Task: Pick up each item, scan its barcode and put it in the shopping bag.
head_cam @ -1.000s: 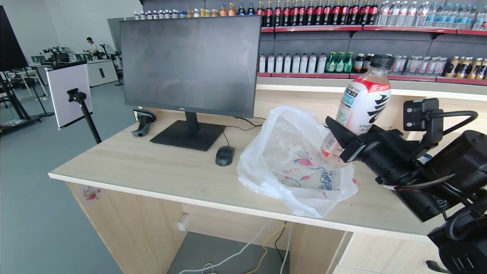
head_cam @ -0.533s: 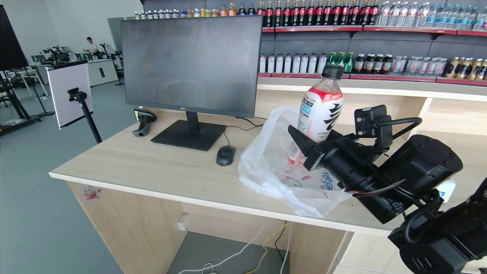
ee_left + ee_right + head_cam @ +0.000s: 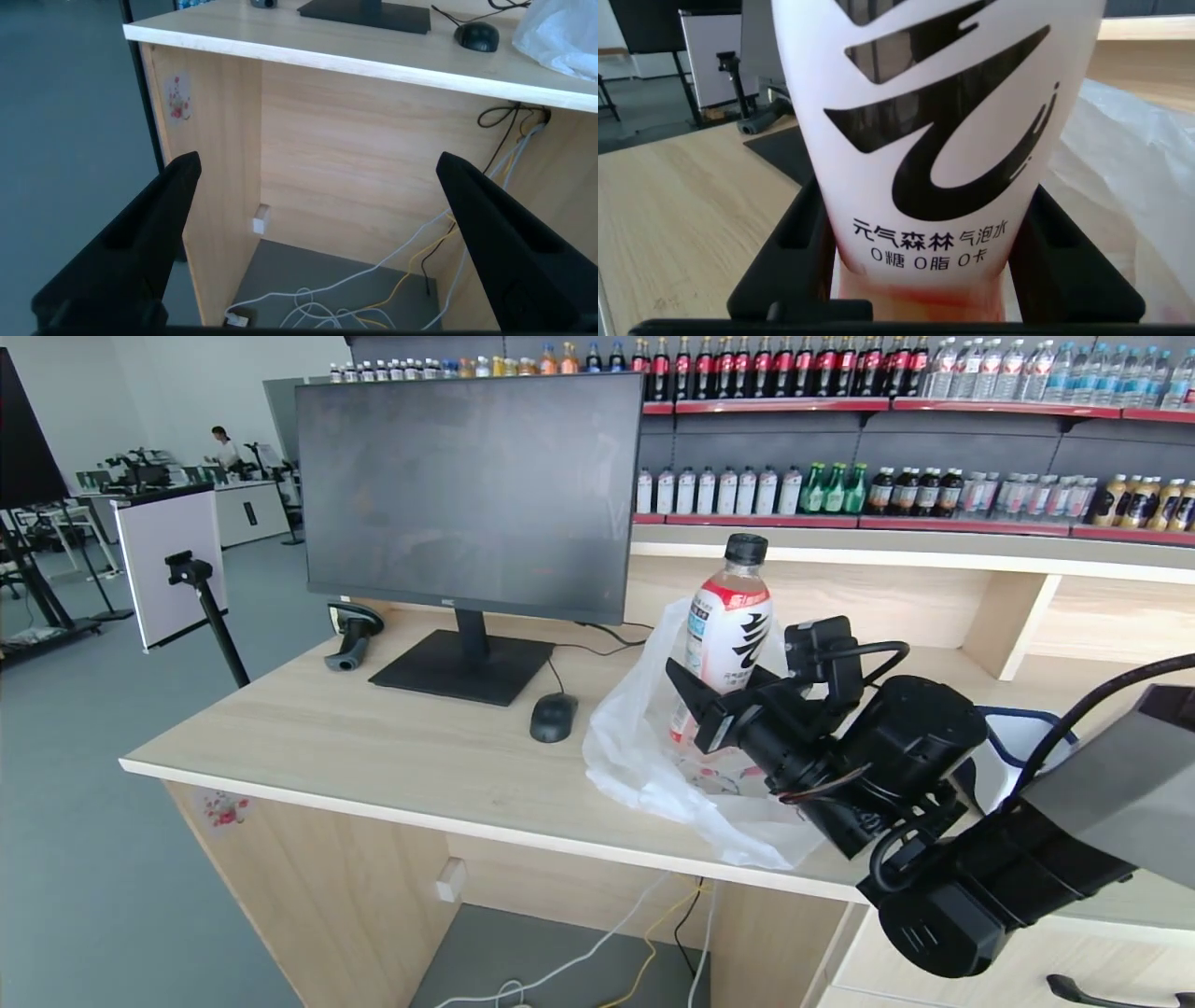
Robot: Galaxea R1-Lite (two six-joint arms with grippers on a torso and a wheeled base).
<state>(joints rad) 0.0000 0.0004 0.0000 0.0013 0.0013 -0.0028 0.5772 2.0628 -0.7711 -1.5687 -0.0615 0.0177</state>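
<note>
Clamped low on its body by the right gripper (image 3: 717,698): bottle (image 3: 726,621), upright, at the open mouth of the shopping bag (image 3: 635,756) on the counter (image 3: 373,747). Best lowered straight, released only once the base sits inside. Smooth rigid cylinder, glossy label, black cap; bag thin, crinkled, translucent film; left gripper (image 3: 318,182) wide open, empty.

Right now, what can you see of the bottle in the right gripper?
The bottle looks plastic, with a black cap and a white label bearing a red band on top and large black strokes. It is nearly upright, leaning slightly, gripped low on its body by the right gripper, at the mouth of the white shopping bag. Whether it touches the bag cannot be told.
</note>
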